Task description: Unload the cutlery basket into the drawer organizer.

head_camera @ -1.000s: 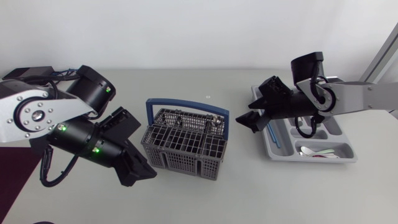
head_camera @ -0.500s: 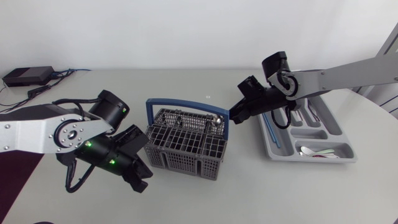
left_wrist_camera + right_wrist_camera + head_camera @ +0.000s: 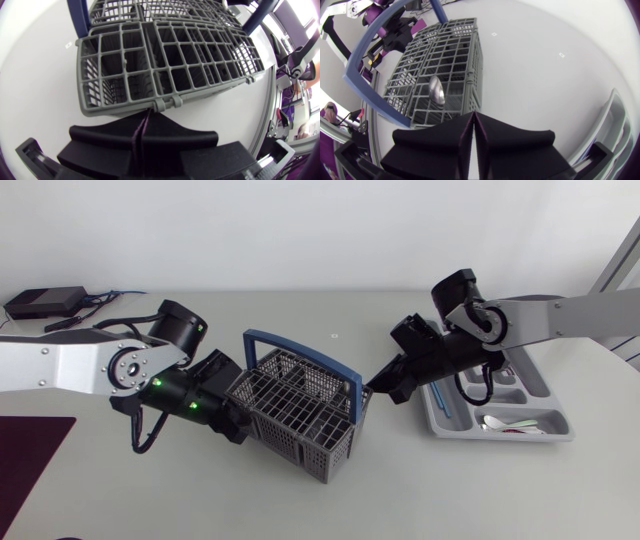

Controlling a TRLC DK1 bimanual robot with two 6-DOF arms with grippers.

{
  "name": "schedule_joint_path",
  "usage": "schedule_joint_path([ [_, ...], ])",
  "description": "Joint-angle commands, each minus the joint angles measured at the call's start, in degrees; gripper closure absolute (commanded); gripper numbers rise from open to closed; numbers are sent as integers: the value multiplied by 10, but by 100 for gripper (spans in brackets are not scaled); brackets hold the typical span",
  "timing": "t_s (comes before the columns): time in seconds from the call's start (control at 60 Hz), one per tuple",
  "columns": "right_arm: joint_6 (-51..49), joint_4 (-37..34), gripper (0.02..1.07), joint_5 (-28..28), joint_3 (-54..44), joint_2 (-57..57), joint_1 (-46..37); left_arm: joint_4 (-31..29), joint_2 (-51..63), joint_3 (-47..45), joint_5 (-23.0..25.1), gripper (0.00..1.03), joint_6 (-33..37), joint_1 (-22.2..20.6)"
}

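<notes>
While basket (image 3: pixel 318 458) holds spoon (image 3: pixel 436 90), organizer (image 3: pixel 563 434) holds cutlery (image 3: pixel 512 423).

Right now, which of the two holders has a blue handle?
The grey mesh cutlery basket mid-table; its blue handle arches over it. The grey drawer organizer at the right has none.

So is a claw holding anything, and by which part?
Nothing is held. Both claws are shut and empty: the left claw only presses its tips against the cutlery basket, and the right claw hangs beside it.
</notes>
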Motion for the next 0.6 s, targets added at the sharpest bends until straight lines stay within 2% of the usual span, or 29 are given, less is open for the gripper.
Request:
schedule_joint_path([
  [0.0,-12,-10,99,-13,-28,-28,10,18,28,39,-1,91,2,7],
  [0.267,-2,-19,99,-11,-89,-93,52,34,106,122,-10,91,-1,13],
  [0.583,18,-26,99,8,-97,-101,103,33,196,229,-18,91,-20,15],
])
